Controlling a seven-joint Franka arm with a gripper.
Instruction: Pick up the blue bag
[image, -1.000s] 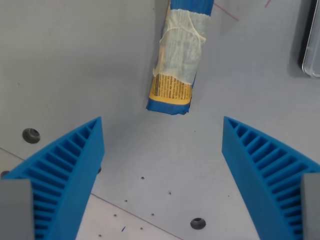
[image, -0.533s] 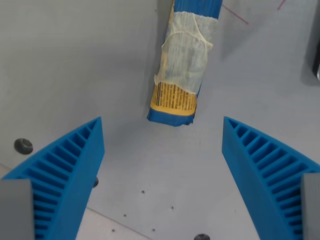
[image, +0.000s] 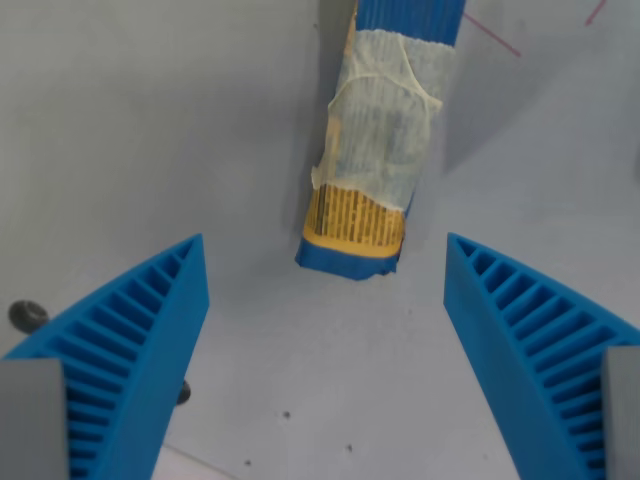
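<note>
The blue bag (image: 375, 140) lies on the grey table, a long narrow pack with a pale netted wrap over its middle and a yellow printed band near its blue end. It runs from the top edge down to the centre of the wrist view. My gripper (image: 325, 350) is open, its two blue ribbed fingers (image: 120, 350) spread wide at the lower left and lower right. The bag's near end sits just beyond the gap between them, with nothing held.
The grey table (image: 150, 120) has small screw holes and a dark bolt head (image: 28, 316) at the wrist view's left. A thin red line (image: 490, 35) crosses the surface at the top right.
The camera has moved forward: the bag now sits lower and larger in the view, closer to the fingers. The dark object at the right edge has left the view. The fingers stay spread.
</note>
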